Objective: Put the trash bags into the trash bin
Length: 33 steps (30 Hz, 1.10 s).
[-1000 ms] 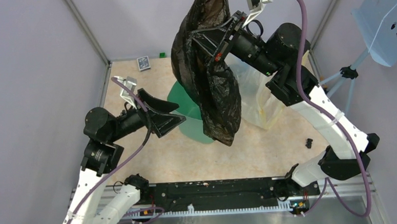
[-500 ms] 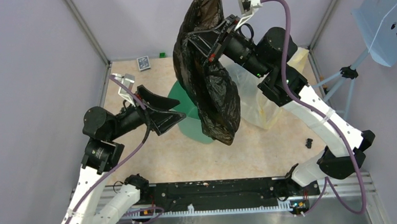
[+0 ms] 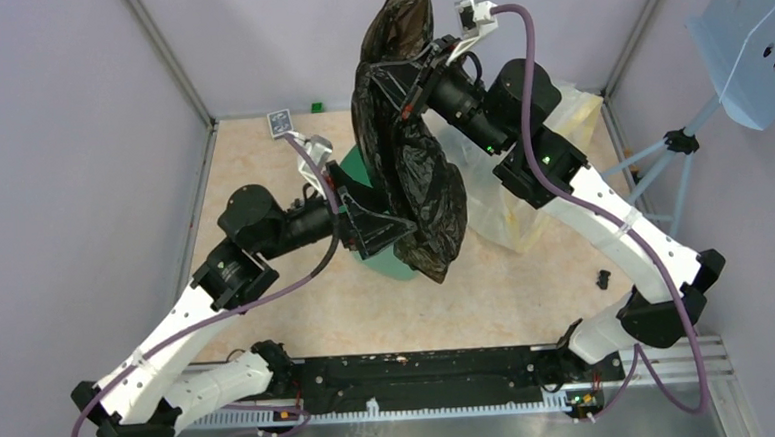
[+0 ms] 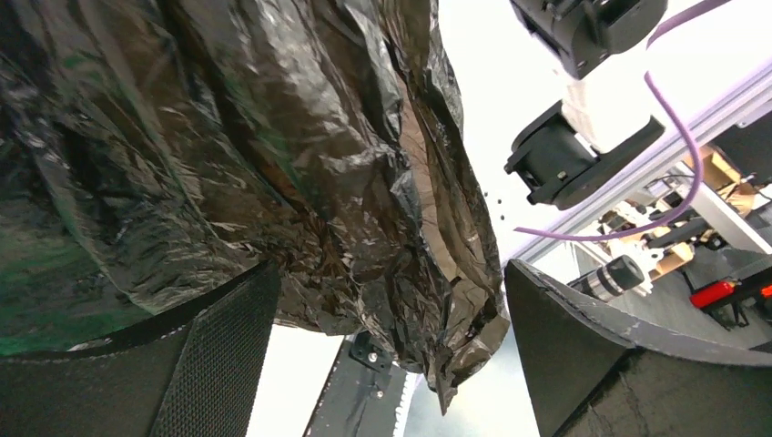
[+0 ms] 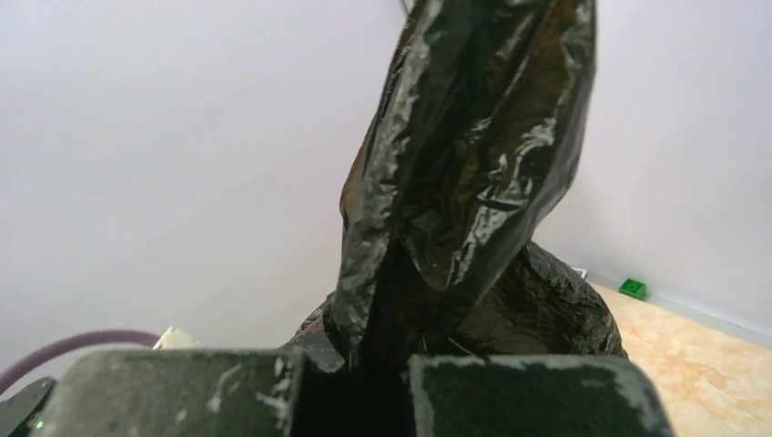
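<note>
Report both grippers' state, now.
Left gripper: open, the bag hanging between its spread fingers.
Right gripper: shut on the bag.

Counted on the desk (image 3: 318,312) and above it: one black trash bag (image 3: 416,177); one mint-green bin (image 3: 353,170), partly hidden. One heap of translucent plastic (image 3: 503,197) was seen; the number of bags in it could not be told. One small patterned box (image 3: 279,122), one green block (image 3: 317,107) and one small black piece (image 3: 603,279) were noted.
</note>
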Available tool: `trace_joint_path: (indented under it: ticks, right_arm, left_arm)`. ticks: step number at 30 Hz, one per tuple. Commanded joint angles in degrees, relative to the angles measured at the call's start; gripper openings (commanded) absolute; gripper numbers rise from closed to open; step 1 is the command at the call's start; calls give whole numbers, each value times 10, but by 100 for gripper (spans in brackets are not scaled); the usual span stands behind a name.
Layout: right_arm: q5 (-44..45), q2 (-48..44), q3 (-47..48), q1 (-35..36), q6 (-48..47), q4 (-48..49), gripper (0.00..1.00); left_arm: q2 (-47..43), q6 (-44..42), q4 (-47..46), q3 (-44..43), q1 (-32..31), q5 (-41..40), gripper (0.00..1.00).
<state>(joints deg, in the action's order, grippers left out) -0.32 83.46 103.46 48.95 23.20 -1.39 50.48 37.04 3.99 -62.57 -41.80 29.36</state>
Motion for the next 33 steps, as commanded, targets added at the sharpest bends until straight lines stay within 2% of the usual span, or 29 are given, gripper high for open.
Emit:
trace_joint_path:
  ticks: [1,3,4,7,10,11,18,24,33]
  right_arm:
    - [25,3,-4,-2,-21,20,0]
    - [25,2,-4,-2,-25,20,0]
    - [27,2,-4,-2,-27,19,0]
    - [36,3,3,-3,-44,15,0]
    - [46,1,8,-3,-58,-1,0]
    - [47,1,8,-3,-61,-3,0]
    - [50,2,10,-3,-73,-15,0]
    - [56,8,8,-3,-71,-51,0]
    - [58,13,14,-2,-87,-182,0]
  left_arm:
    - [11,-44,11,-28,-35,-75,92]
    - [18,-50,48,-40,-37,-96,78]
    - [21,-54,68,-48,-37,-107,63]
    - [18,-60,128,-66,-37,-145,29]
    - [3,-62,186,-82,-37,-189,5]
    - [-2,-63,201,-89,-37,-197,0]
    - [-6,-81,312,-200,-36,-250,0]
    - [20,-102,360,-308,-37,-278,0]
    - [40,-104,362,-325,-37,-289,0]
